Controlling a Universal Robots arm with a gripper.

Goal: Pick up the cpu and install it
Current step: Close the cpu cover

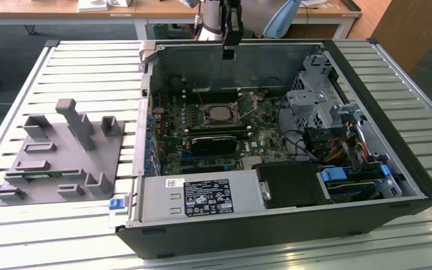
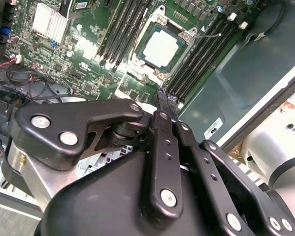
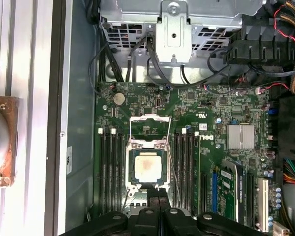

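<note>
Exterior view, upper centre of the frame: claw (image 1: 229, 54) hanging above the open computer case (image 1: 276, 230), well clear of the motherboard (image 1: 172, 147) on the case floor. Clenched, fingertips (image 2: 163, 98) pressed together, gripping no part. Same clenched state seen in both wrist views, with the paired black fingers meeting along a thin seam.

Cpu (image 1: 218, 114) located in the middle of the frame, lying flat in the socket (image 1: 217, 104) on the motherboard. Shown in the second wrist view as a pale silver square (image 2: 160, 46) seated level within the metal surround. Shown in the first wrist view as cpu (image 3: 147, 166) with its top face fully exposed. Retaining frame (image 3: 149, 125) swung open and standing just beside the socket, not covering the cpu. Claw apart from the cpu, no contact.

Banks of dark memory slots (image 3: 109, 167) flanking the socket on both sides. Ribbed silver heatsink (image 3: 241, 136) set on the board, well apart from the socket.

Case resting on a slatted metal table (image 1: 88, 73). Grey fixture (image 1: 58, 152) with upright posts at the exterior view's left, beside the case. Power supply (image 1: 201, 197) with label at the lower centre of the frame, inside the near wall.
</note>
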